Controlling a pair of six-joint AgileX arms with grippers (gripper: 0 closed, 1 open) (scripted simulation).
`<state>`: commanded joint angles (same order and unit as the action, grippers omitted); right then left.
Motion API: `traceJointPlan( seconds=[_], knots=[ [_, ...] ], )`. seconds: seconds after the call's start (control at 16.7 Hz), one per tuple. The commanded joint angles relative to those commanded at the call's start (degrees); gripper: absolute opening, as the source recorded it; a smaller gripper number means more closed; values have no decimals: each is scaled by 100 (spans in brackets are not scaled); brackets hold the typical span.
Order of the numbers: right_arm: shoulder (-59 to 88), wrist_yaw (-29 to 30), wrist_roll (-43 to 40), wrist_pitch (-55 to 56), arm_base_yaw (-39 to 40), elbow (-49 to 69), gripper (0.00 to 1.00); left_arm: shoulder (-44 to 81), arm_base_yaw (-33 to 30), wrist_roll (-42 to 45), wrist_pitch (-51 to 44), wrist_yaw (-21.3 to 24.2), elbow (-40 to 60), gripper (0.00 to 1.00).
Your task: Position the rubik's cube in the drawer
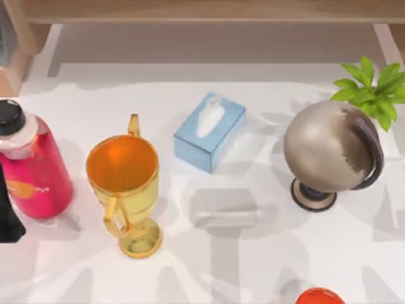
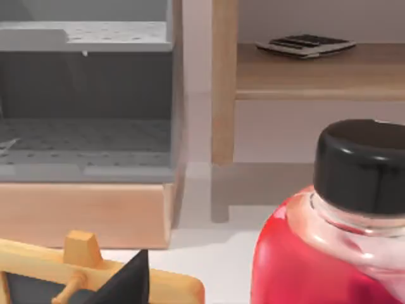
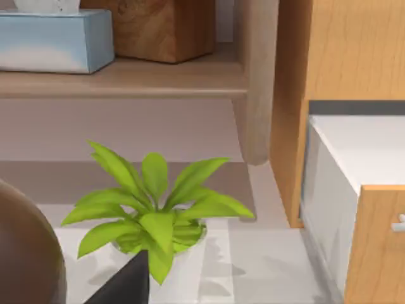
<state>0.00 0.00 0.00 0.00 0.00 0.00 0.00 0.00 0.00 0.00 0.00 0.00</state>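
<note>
Spread across the white table (image 1: 253,266), seen from above: a red bottle (image 1: 31,171) with a black cap at the far left, a golden trophy cup (image 1: 126,190) just to its right, a pale blue tissue box (image 1: 210,132) near the middle, and a brown-grey globe (image 1: 329,149) on a dark ring stand toward the right. Behind the globe, at the right edge, a leafy green plant (image 1: 373,88); at the near edge, the top of a red-orange object (image 1: 319,296). Along the far side, a wooden shelf unit (image 1: 202,9). At the table's left edge, beside the bottle, a dark part of the left arm (image 1: 9,218). From the left wrist, a dark tip of the left hand (image 2: 130,284) low over a wooden-framed board (image 2: 95,272), with the bottle close by, a grey compartment (image 2: 85,139) behind a wooden front, and a calculator (image 2: 305,45) on a shelf beyond. From the right wrist, a dark tip of the right hand (image 3: 126,282) near the plant, facing the drawer (image 3: 354,190), pulled open with a pale lining and a wooden front; on the shelf above, a second tissue box (image 3: 54,39) and a wooden block (image 3: 161,28). How far either hand is open, and whether it has hold of anything: cannot tell. Whereabouts of the rubik's cube: cannot tell.
</note>
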Motion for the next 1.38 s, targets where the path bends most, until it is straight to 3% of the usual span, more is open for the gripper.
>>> traceJointPlan(
  seconds=[0.24,0.48,1.38],
  knots=[
    [176,68,12,21,81,172,100,0,0,0,0,0,0,100],
    [1261,449,52,98,485,1208,100,0,0,0,0,0,0,100],
    [9300,3038,93,417,2922,8784,100,0,0,0,0,0,0,100]
  ],
)
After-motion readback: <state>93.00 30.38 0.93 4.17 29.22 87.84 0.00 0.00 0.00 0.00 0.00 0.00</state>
